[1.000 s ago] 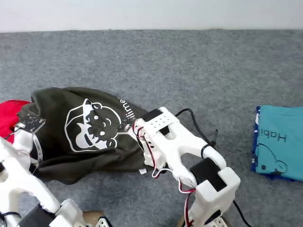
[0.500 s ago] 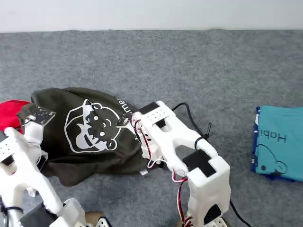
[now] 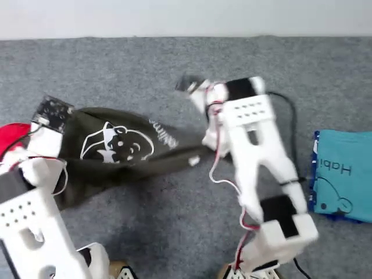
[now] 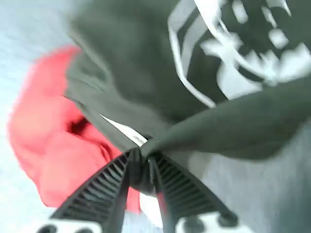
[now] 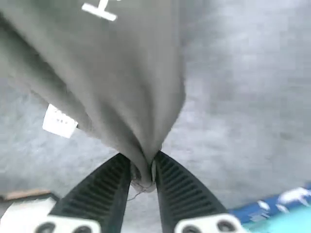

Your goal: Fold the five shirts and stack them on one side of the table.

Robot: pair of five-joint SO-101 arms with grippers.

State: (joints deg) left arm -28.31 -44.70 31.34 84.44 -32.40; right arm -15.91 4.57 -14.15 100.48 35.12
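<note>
Both grippers are clamped on the dark shirt (image 3: 116, 154). Left gripper (image 4: 141, 164): ribbed fingers (image 4: 104, 187) pinched tight on a bunched fold at the shirt's edge, no visible gap beyond the cloth. Right gripper (image 5: 144, 175): same, jaws nearly together with a gathered corner of fabric between them. A white care label (image 5: 59, 121) hangs off the cloth nearby. High view: the shirt is pulled taut between the 2 arms, left of table centre, with the white cartoon print facing up. Its lower edge meets the grey table (image 3: 145, 75). It looks partly lifted, but I can't tell how much clears the surface. The red shirt (image 3: 13, 138) is crumpled at the left edge, touching the dark one and partly under it. The teal shirt (image 3: 347, 174) lies folded at the right edge on top of a blue one (image 3: 314, 186), well apart from the other 2.
</note>
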